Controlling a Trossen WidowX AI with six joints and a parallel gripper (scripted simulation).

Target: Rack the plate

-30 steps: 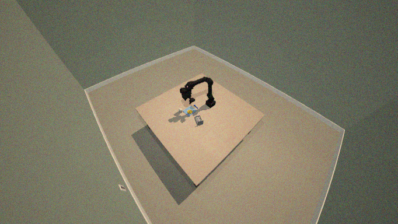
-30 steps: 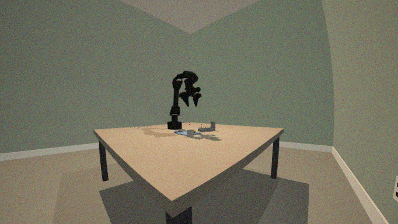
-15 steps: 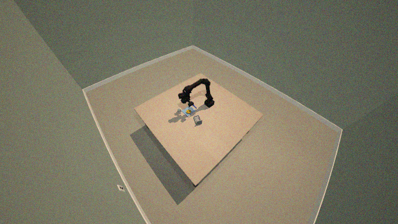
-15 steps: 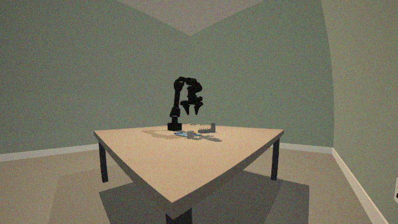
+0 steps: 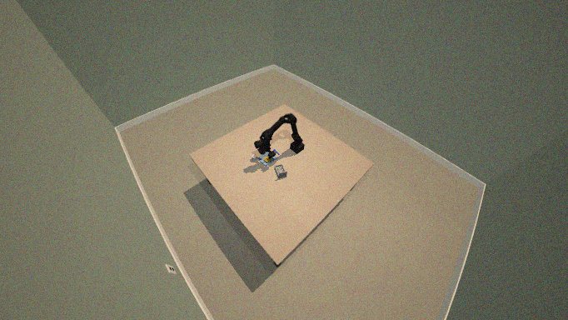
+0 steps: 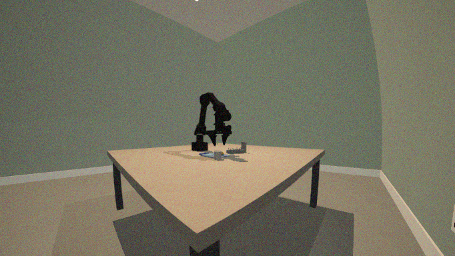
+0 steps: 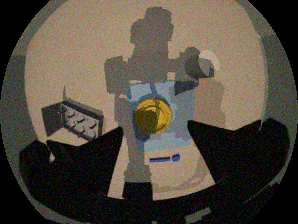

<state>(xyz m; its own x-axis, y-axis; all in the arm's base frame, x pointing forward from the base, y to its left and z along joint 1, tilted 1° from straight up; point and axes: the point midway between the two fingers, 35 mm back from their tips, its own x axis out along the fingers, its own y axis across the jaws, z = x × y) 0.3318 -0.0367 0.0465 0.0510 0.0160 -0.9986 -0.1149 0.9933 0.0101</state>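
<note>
Plate [image 7: 152,116]: you have one, yellow, lying flat on one blue mat [image 7: 174,141] on the desk [image 6: 207,187], directly beneath the gripper [image 6: 219,137]. Your jaws stand apart, holding nothing. One dish rack [image 7: 72,121] and one grey cup [image 7: 200,66] stand nearby.

Top and exterior views stand far; wrist looks down close.

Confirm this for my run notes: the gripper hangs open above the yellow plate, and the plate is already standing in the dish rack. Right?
Not quite. The gripper does hang open above the yellow plate, but the plate lies flat on the table, apart from the dish rack, as the wrist view shows.
</note>
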